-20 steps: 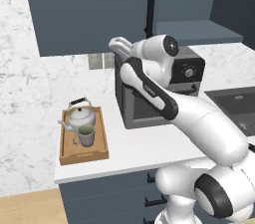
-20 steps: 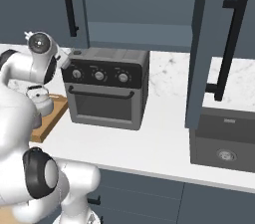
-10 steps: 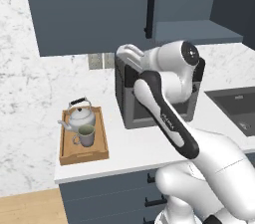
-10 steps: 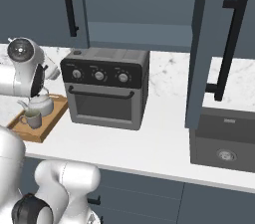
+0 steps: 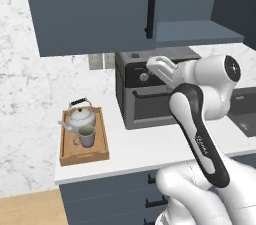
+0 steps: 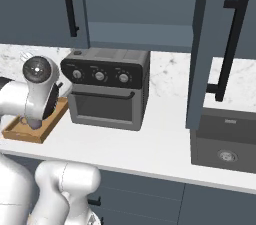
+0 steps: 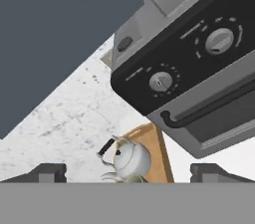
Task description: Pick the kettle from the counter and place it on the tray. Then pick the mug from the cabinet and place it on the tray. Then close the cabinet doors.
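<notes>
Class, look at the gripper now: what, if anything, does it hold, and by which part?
Nothing: the gripper is open and empty; kettle and mug sit on the tray.

One kettle [image 5: 81,117] and one mug [image 5: 86,136] sit on one wooden tray [image 5: 84,155]. There is one oven [image 6: 108,94] with three knobs [image 6: 99,75], one sink [image 6: 227,141], and two cabinet doors [image 5: 95,9], each with one black bar handle [image 6: 69,5].

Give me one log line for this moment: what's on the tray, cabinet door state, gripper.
tray: holds kettle and mug | cabinet doors: left shut, right open | gripper: open, empty, raised before oven
</notes>
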